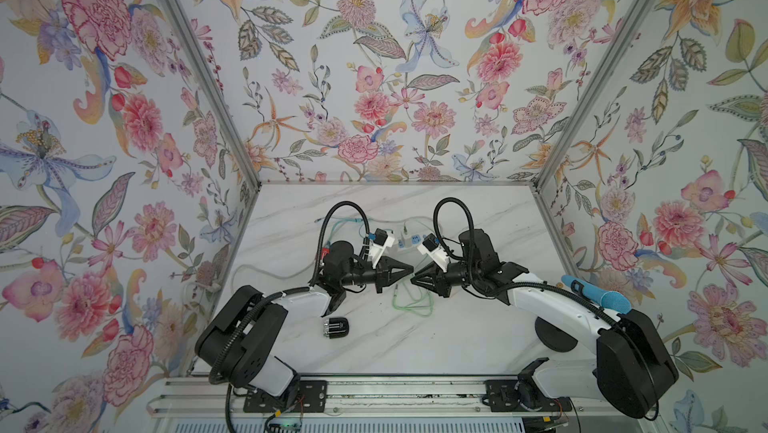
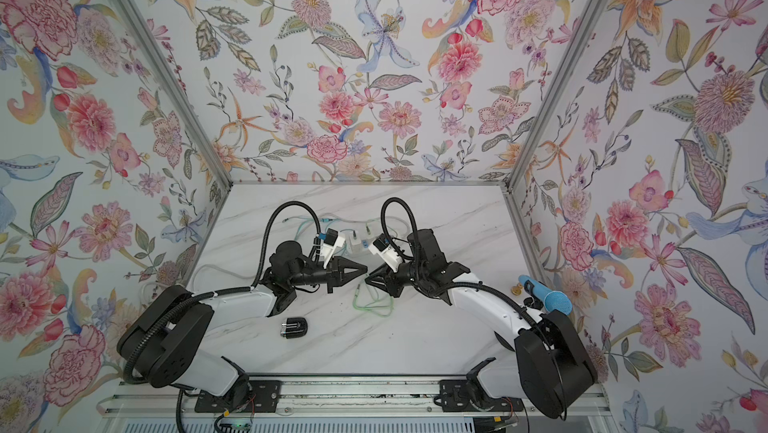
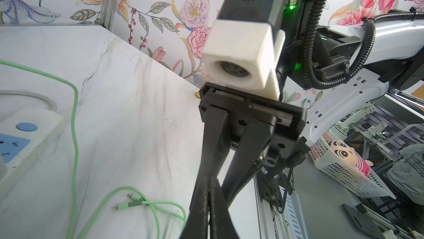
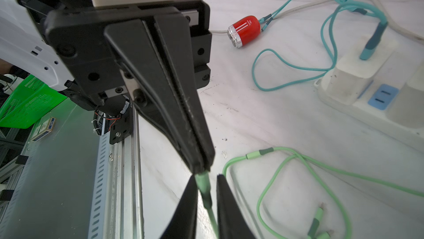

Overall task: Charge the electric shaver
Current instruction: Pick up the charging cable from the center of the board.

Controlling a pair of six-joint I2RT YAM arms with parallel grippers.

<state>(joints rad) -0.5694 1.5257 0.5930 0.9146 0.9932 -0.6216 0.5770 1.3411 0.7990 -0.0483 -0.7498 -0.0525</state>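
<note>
The shaver is small and black with a silvery head. It lies on its side on the counter, lower centre in both top views. The pale green cable lies looped at mid-frame, well apart from it. One plug end is pinched in the left pincer.

Tips meeting, and half the action is out of my sight!
The plug end of the green cable vanishes inside my left gripper, depth impossible to judge, and my right gripper runs off the frame edge in its own wrist view. In a top view the red shaver is a sliver behind my left arm, a black disc hides under my right arm, and the port on the black shaver is too small to find. Power strip cut off!
</note>
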